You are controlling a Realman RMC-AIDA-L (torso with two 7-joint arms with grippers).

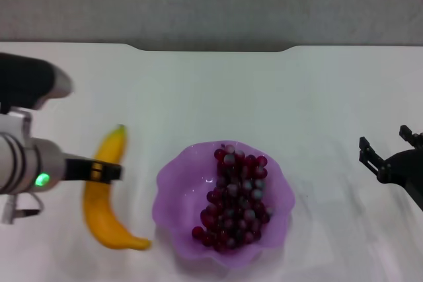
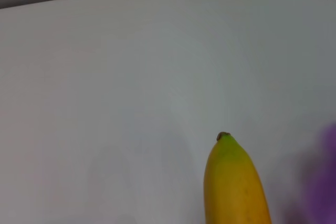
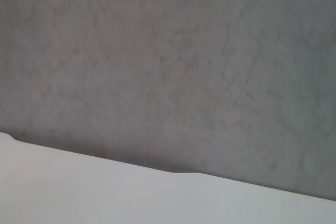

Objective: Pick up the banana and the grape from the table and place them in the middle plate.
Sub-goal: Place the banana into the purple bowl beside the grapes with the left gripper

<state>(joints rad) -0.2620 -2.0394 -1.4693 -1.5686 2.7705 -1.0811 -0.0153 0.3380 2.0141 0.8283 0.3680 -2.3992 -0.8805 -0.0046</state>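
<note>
The banana point(image 1: 98, 214) is held above the white table point(image 1: 211, 97) left of the purple scalloped plate point(image 1: 168, 206). The bunch of dark red-purple grapes point(image 1: 234, 196) lies inside the plate. My left gripper point(image 1: 109, 171) reaches in from the left and sits across the middle of the banana. The left wrist view shows the banana's tip end point(image 2: 233, 187) close up above the table, with a purple blur of the plate point(image 2: 328, 177) at the edge. My right gripper point(image 1: 390, 144) is open and empty, right of the plate, near the right edge of the head view.
The table's notched far edge point(image 1: 211, 49) runs along the back against a grey wall point(image 3: 168, 51). The right wrist view shows only that wall and the table edge point(image 3: 105, 182).
</note>
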